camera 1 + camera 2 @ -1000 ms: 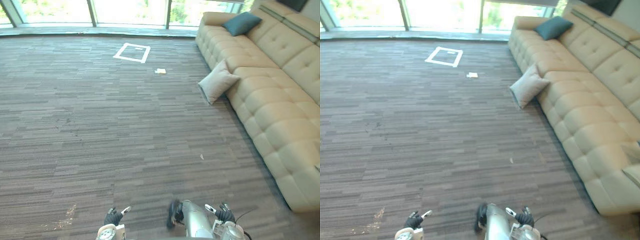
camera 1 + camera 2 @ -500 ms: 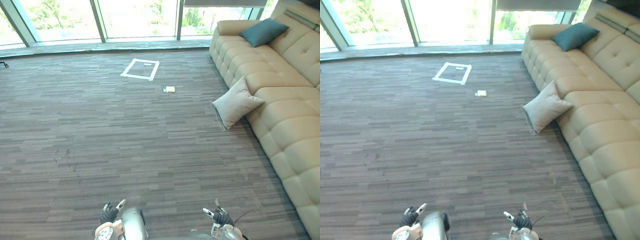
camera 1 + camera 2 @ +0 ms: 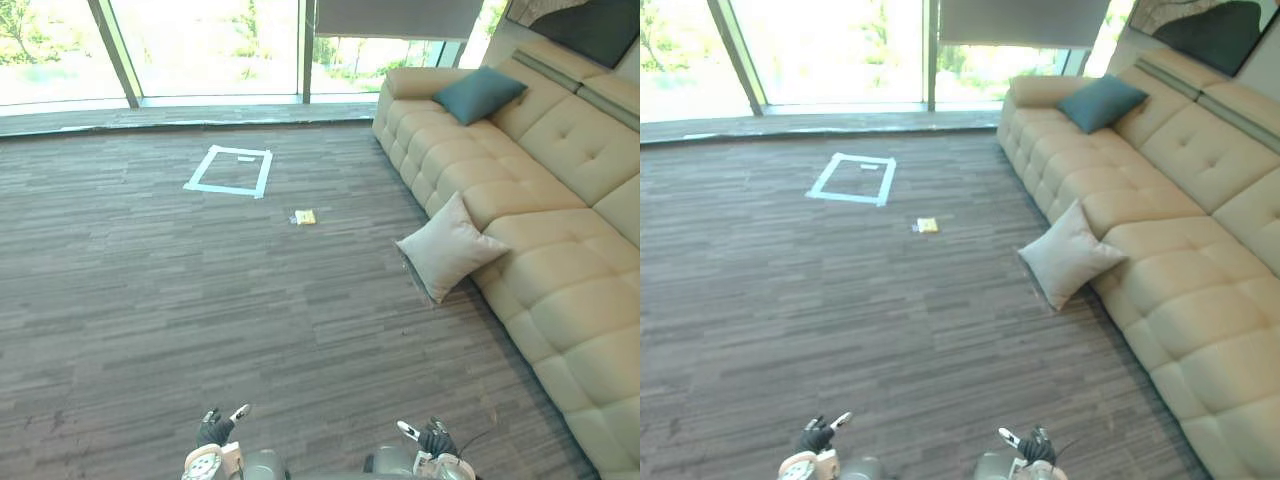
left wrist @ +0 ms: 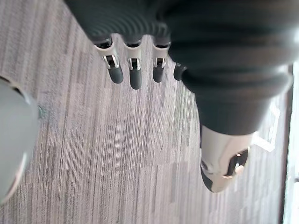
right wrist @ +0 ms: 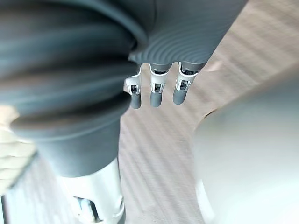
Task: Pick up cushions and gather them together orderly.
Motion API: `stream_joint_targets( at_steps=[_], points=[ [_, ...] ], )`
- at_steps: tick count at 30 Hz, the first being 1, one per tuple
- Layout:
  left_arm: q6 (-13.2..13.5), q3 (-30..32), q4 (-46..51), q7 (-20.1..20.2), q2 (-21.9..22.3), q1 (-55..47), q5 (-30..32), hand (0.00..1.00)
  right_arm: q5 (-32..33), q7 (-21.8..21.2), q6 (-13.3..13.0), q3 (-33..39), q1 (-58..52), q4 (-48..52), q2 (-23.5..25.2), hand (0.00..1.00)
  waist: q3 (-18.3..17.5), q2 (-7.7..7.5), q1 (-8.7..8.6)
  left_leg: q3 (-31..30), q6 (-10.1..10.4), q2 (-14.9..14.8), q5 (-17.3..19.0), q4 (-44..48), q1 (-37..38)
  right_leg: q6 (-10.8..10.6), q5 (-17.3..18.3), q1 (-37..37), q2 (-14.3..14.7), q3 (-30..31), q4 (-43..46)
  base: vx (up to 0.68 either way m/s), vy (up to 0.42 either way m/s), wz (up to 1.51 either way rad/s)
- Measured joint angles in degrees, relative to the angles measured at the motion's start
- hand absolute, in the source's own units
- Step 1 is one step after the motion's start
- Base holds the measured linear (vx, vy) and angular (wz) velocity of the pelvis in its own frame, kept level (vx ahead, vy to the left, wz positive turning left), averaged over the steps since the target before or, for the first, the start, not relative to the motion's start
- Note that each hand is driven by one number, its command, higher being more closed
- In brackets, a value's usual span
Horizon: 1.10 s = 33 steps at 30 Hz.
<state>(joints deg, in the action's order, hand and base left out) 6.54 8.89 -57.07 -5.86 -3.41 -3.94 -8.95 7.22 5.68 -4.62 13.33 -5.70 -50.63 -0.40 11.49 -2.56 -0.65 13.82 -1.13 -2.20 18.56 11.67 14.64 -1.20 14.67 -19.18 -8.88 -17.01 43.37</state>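
– Grey carpeted floor point(image 3: 150, 300), windows point(image 3: 200, 50) beyond, sofa point(image 3: 560, 200) down the right side. Cushions to gather?
– Two: beige cushion point(image 3: 450, 258) on the floor, propped on one edge, leaning back against the sofa front; then teal cushion point(image 3: 478, 93) up on the sofa at its far end, beside the armrest point(image 3: 410, 82).
– Handling?
– Probably light, soft and squashy; no risk of breakage. Best pinched at a corner or along the top seam, or clamped flat between both palms.
– Pointing which way?
– Beige: broad face out toward the room, one corner uppermost. Looks square, so no real long axis. Teal: tilted back toward the backrest point(image 3: 590, 110).
– Robot hands?
– Both low at the near edge: left robot hand point(image 3: 213, 432), right robot hand point(image 3: 435, 438). Well apart from both cushions, fingers straight, holding nothing.
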Motion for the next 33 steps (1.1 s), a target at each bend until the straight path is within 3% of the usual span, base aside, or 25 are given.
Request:
stream_joint_targets(
  at_steps=[1, 2, 3, 4, 5, 7, 8, 9, 10, 11, 12, 14, 16, 18, 19, 20, 21, 22, 23, 24, 25, 26, 28, 29, 33],
  points=[
    [0.06, -1.16, -0.53, 0.08, -0.18, -0.21, 0.08, 0.00, 0.02, -0.02, -0.11, 0.00, -0.04, -0.04, -0.13, 0.00, -0.02, 0.04, -0.24, -0.29, 0.01, 0.42, 0.01, -1.59, 2.74, 1.31, -3.59, -0.31, 2.07, -1.54, -10.76, 0.62, -0.069, 0.27],
    [0.06, -1.28, -0.62, 0.52, -0.55, -0.26, 0.74, 0.00, -0.09, -0.05, -0.06, -0.08, -0.35, -0.43, -0.03, 0.00, -0.46, -1.00, -0.23, -1.22, 0.30, 1.93, 0.17, -2.40, 5.25, 3.75, -9.69, -0.22, 3.16, -0.99, -18.38, 0.66, -0.092, 0.28],
    [0.06, -1.20, -0.74, 0.57, -0.64, -0.25, 1.01, 0.00, 0.10, -0.06, -0.05, 0.09, -0.61, -0.47, 0.01, 0.00, -0.51, -1.25, -0.37, -1.95, 0.47, 2.38, 0.27, -2.45, 6.32, 7.76, -14.23, -0.16, 3.32, 0.31, -18.52, 0.84, -0.125, 0.18],
    [-0.23, -0.56, -1.37, 0.86, 1.44, -0.06, 1.18, 0.00, -0.08, -0.05, -0.09, 0.56, -0.21, 0.20, -1.49, 0.00, -0.77, 2.26, -0.55, -2.67, 2.24, 0.07, 0.13, -0.87, 7.63, 8.51, -10.09, 0.16, 4.52, -0.30, -14.25, 0.56, -0.086, 0.09],
    [-0.24, -0.36, -1.31, 0.96, 1.72, -0.19, 1.31, 0.00, -0.11, -0.07, -0.04, 0.53, -0.18, 0.16, -1.64, 0.00, -1.06, 2.65, -0.52, -2.78, 2.67, -0.35, -0.11, 0.13, 7.17, 8.37, -9.06, 0.22, 4.58, -0.24, -13.82, 0.82, -0.180, 0.06],
    [-0.37, 3.09, -0.31, 1.12, 4.21, -0.28, 2.27, 0.00, 0.13, -0.14, 0.13, 1.03, 0.06, 1.34, -1.82, 0.00, -0.72, 5.40, -0.99, -5.11, 8.27, -3.89, -4.74, 22.10, -0.68, 8.11, -3.80, 4.28, 6.62, -0.96, -13.73, 0.66, -0.191, 0.01],
    [-0.63, 4.82, 0.61, 1.11, 4.70, -0.86, 2.22, 0.00, 0.15, -0.10, 0.72, 0.54, -0.07, 1.77, -1.43, 0.00, -0.33, 5.78, -0.87, -7.02, 10.84, -6.56, -9.65, 35.93, -5.94, 8.87, -2.31, 7.87, 8.55, -0.65, -15.34, 0.62, -0.137, -0.29],
    [-0.67, 5.74, 1.63, 1.18, 4.81, -1.61, 2.21, 0.00, 0.21, -0.10, 0.75, 0.23, -0.07, 1.97, -1.32, 0.00, -0.15, 6.16, -0.76, -7.11, 11.35, -8.56, -9.72, 44.33, -8.74, 9.45, -1.36, 11.35, 10.04, 0.10, -16.62, 0.63, -0.119, -0.48],
    [-0.67, 5.97, 2.51, 1.25, 4.55, -2.09, 2.21, 0.00, 0.22, -0.07, 0.72, -0.24, -0.11, 1.97, -0.99, 0.00, 0.29, 5.46, -0.57, -6.65, 11.20, -9.76, -9.24, 49.49, -10.86, 9.51, -0.34, 14.67, 10.83, 0.92, -17.72, 0.58, -0.102, -0.58],
    [-0.66, 5.94, 3.75, 1.28, 3.74, -2.66, 2.20, 0.00, 0.86, -0.06, 0.84, -0.39, -0.30, 1.90, 0.07, 0.00, 0.87, 3.63, -0.26, -5.90, 9.43, -10.44, -8.09, 53.69, -14.53, 9.48, 0.90, 19.06, 11.23, 2.48, -19.68, 0.50, -0.098, -0.56],
    [-0.64, 5.94, 4.39, 1.29, 3.29, -2.96, 2.19, 0.00, 1.79, -0.07, 0.86, -0.52, -0.57, 1.89, 0.53, 0.00, 0.59, 2.89, 0.13, -5.30, 8.67, -10.55, -7.23, 54.07, -17.74, 9.30, 1.38, 20.86, 11.40, 3.91, -21.22, 0.52, -0.101, -0.63],
    [-0.48, 5.89, 5.92, 1.24, 3.39, -3.12, 1.98, 0.00, 2.14, -0.05, 1.23, -0.67, -0.93, 1.89, 0.54, 0.00, 0.23, 2.70, 1.07, -3.95, 6.29, -10.56, -4.61, 49.19, -25.47, 8.86, 1.69, 24.98, 11.94, 7.36, -25.35, 0.45, -0.019, -0.79],
    [-0.15, 5.88, 6.90, 1.22, 3.66, -3.46, 1.80, 0.00, 2.40, -0.02, 1.45, -0.75, -0.92, 1.91, 0.59, 0.00, 0.26, 2.61, 1.53, -3.44, 5.46, -8.73, -2.78, 38.49, -28.84, 8.03, 2.12, 27.72, 11.64, 10.97, -27.19, 0.42, 0.104, -0.95],
    [0.84, 5.73, 7.32, 0.96, 3.98, -3.44, 0.52, 0.00, 2.40, 0.44, 1.70, -0.77, -1.21, 1.90, 0.88, 0.00, 0.42, 2.18, 2.58, -6.96, 6.36, -4.90, -3.44, 23.81, -30.80, 6.41, 4.14, 30.32, 9.93, 16.49, -28.03, 0.46, 0.205, -1.31],
    [1.05, 5.57, 7.56, 0.90, 3.95, -3.53, 0.29, 0.00, 2.38, 0.63, 1.74, -0.82, -1.44, 1.83, 1.01, 0.00, 0.35, 1.93, 2.99, -8.31, 7.56, -3.88, -4.16, 19.17, -30.78, 5.64, 5.55, 31.05, 9.30, 19.02, -27.79, 0.48, 0.291, -1.47],
    [1.50, 5.30, 7.52, 0.82, 3.87, -3.82, 0.07, 0.00, 2.36, 0.80, 1.72, -1.04, -1.97, 1.95, 1.08, 0.00, -0.03, 1.94, 3.07, -9.81, 7.37, -3.34, -4.76, 16.24, -31.32, 4.68, 7.97, 31.93, 8.77, 22.06, -27.04, 0.50, 0.319, -1.20],
    [1.56, 5.26, 7.53, 0.84, 3.87, -3.93, -0.04, 0.00, 2.37, 0.91, 1.72, -1.29, -2.30, 2.09, 1.00, 0.00, -0.25, 2.00, 3.10, -9.85, 7.00, -3.60, -4.82, 16.22, -31.58, 4.20, 8.88, 32.24, 8.74, 23.08, -26.61, 0.56, 0.379, -1.44],
    [1.77, 5.34, 7.88, 0.86, 3.38, -4.36, -0.33, 0.00, 2.23, 1.17, 1.79, -2.36, -3.79, 2.17, 1.41, 0.00, -1.76, 0.53, 4.06, -8.10, 6.14, -3.88, -7.65, 20.08, -31.67, 2.68, 12.00, 32.39, 7.42, 27.26, -24.55, 0.61, 0.395, -1.45],
    [1.61, 5.79, 7.76, 0.89, 2.42, -4.41, -0.05, 0.00, 2.11, 1.14, 1.92, -2.88, -5.16, 2.14, 2.40, 0.00, -3.57, -1.17, 4.07, -5.19, 4.62, -3.51, -4.94, 22.46, -31.35, 1.47, 12.56, 30.68, 6.07, 28.55, -19.88, 0.61, 0.380, -1.47],
    [1.60, 6.00, 7.28, 0.78, 1.83, -4.41, -0.06, 0.00, 1.85, 1.11, 1.94, -2.96, -4.99, 2.41, 3.28, 0.00, -4.15, -2.03, 4.05, -3.51, 3.85, -3.70, -4.39, 23.03, -30.84, 0.73, 12.17, 28.67, 5.23, 28.05, -16.03, 0.68, 0.421, -1.38],
    [1.49, 6.26, 6.51, 0.69, 0.98, -4.05, -0.15, 0.00, 1.70, 0.83, 1.94, -3.75, -4.77, 2.48, 3.39, 0.00, -4.22, -3.16, 3.99, 0.12, 2.21, -4.20, -1.99, 23.40, -28.51, -3.41, 9.16, 22.91, 3.49, 25.93, -4.62, 0.53, 0.348, -1.15],
    [1.40, 6.20, 5.96, 0.44, 0.52, -3.56, -0.13, 0.00, 1.68, 0.81, 1.95, -3.96, -4.46, 2.49, 3.40, 0.00, -3.75, -3.68, 3.91, 1.82, 1.69, -4.15, -0.56, 22.94, -26.03, -5.56, 6.52, 19.63, 1.62, 23.06, 2.40, 0.60, 0.415, -1.20],
    [0.28, 4.70, 3.50, -0.52, -0.39, -2.68, -0.04, 0.00, 1.51, 0.78, 1.86, -3.37, -4.46, 2.63, 3.21, 0.00, -3.52, -3.49, 3.26, 4.05, 1.24, -3.54, 1.28, 19.58, -18.32, -4.97, 6.56, 14.94, -2.65, 13.03, 14.03, 0.46, 0.273, -0.75],
    [0.25, 4.45, 2.98, -0.53, -0.46, -2.56, -0.02, 0.00, 1.50, 0.77, 1.79, -3.38, -4.45, 2.64, 3.05, 0.00, -3.52, -3.47, 3.24, 4.41, 1.24, -3.32, 1.28, 18.08, -16.33, -4.53, 6.80, 14.04, -3.13, 11.30, 15.08, 0.40, 0.182, -0.54],
    [0.17, -1.23, 0.00, -0.24, -1.37, -0.76, 0.01, 0.00, 1.20, 0.77, 1.13, -4.82, -2.06, 1.68, 0.05, 0.00, -2.48, -1.35, 2.10, 8.11, 2.39, -2.19, 0.60, 6.08, -5.92, -2.57, 7.34, 4.50, -3.15, -0.88, 5.27, 0.40, 0.137, -0.38]
  ],
)
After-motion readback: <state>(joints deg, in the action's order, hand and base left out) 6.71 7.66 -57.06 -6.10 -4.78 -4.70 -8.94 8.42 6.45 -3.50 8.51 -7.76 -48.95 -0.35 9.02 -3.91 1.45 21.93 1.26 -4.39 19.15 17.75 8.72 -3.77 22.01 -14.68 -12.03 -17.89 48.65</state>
